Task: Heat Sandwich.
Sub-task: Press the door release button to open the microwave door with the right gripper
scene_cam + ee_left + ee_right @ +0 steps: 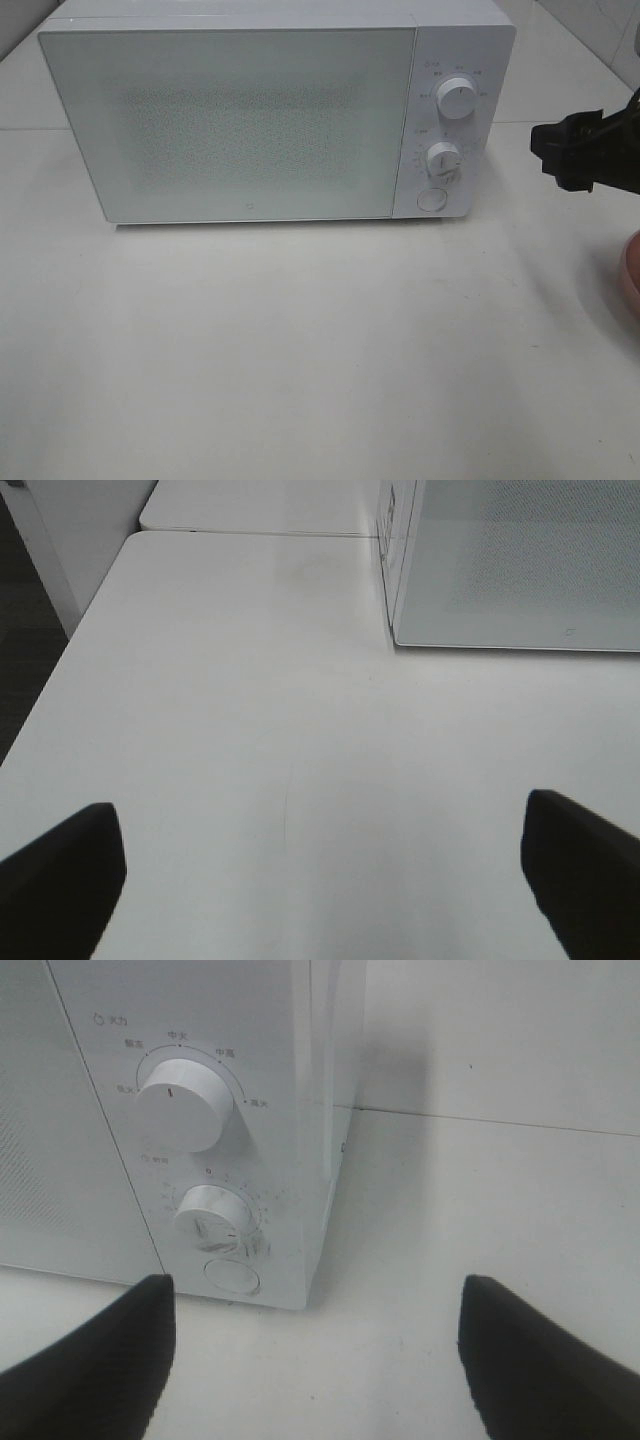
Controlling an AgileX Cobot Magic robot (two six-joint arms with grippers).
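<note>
The sandwich is out of view. A white microwave (230,120) stands at the back of the table with its door shut; the left wrist view catches its front corner (520,560). My right gripper (550,155) hovers to the right of the control panel, open and empty. In the right wrist view its jaws (315,1360) face the panel (250,1060), well apart from it. My left gripper (320,880) is open over bare tabletop, left of the microwave, holding nothing. It does not show in the exterior high view.
The panel carries an upper knob (457,100), a lower knob (441,158) and a round button (431,199). A pink dish rim (630,275) pokes in at the right edge. The white table (300,350) stretches in front of the microwave.
</note>
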